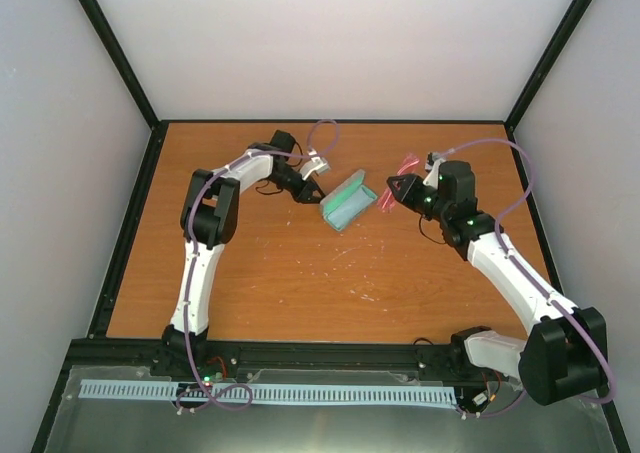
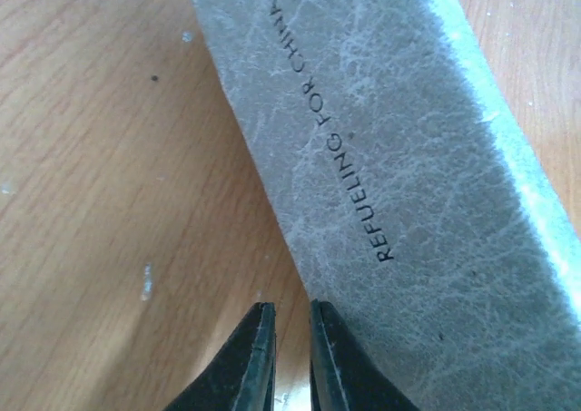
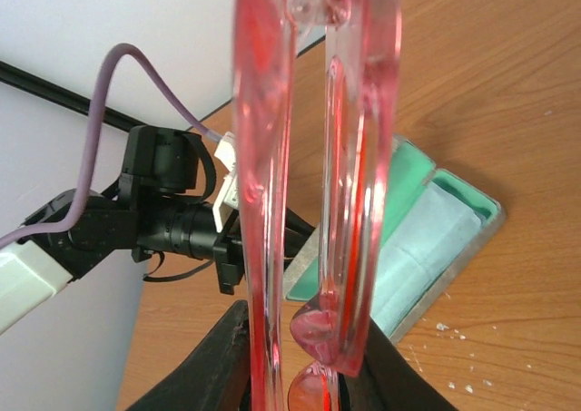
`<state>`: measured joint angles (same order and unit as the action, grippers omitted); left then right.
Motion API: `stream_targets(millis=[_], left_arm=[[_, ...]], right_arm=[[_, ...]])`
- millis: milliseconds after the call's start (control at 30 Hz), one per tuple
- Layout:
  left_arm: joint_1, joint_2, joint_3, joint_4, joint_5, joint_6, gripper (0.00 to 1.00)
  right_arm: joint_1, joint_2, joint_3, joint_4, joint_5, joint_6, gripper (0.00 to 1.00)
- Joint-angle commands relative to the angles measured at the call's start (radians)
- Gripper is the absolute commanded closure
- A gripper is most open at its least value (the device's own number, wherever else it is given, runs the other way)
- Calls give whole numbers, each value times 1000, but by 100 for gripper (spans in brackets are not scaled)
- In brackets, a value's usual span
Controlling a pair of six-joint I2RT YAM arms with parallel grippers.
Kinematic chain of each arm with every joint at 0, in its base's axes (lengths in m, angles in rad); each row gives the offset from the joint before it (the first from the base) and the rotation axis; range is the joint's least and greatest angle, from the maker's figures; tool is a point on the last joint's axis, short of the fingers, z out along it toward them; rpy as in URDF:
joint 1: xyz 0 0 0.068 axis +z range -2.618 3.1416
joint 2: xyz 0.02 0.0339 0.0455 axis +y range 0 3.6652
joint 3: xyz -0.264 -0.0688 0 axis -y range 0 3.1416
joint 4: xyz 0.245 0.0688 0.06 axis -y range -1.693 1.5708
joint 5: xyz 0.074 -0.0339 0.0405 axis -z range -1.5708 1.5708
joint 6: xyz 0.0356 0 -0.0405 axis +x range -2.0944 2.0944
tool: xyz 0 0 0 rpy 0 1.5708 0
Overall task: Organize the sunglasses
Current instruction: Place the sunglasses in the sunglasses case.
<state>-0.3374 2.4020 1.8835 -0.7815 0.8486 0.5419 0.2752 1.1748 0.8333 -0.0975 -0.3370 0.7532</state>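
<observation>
Sunglasses (image 3: 259, 157), folded, fill the frame's centre, clamped in the right gripper's (image 3: 304, 361) jaws; likely light, brittle, slippery, so grip gently across both folded layers; left gripper's (image 2: 292, 343) jaws nearly closed, empty

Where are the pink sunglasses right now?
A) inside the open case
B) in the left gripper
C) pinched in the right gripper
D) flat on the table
C: the right gripper is clamped on the folded sunglasses, held up beside the open case.

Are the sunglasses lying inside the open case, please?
No, the right tool holds the folded sunglasses outside the open case.
</observation>
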Motion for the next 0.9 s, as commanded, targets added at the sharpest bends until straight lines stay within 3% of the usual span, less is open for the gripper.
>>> stream_targets(millis=[0,333,467,867], left_arm=[[-11,-21,-19,6,48,-16,87],[-52,-52,-75,77,102,-93,86],[-61,-53,-68,89,110,-105,86],[-29,-75,-87,74,25,-47,86]], right_arm=[[-4,18,-21,15,21,15,76],[-3,149,-11,74,-52,7,76],[-2,242,12,112,-165,-38,76],[9,517,253,-109,-389,-401,77]])
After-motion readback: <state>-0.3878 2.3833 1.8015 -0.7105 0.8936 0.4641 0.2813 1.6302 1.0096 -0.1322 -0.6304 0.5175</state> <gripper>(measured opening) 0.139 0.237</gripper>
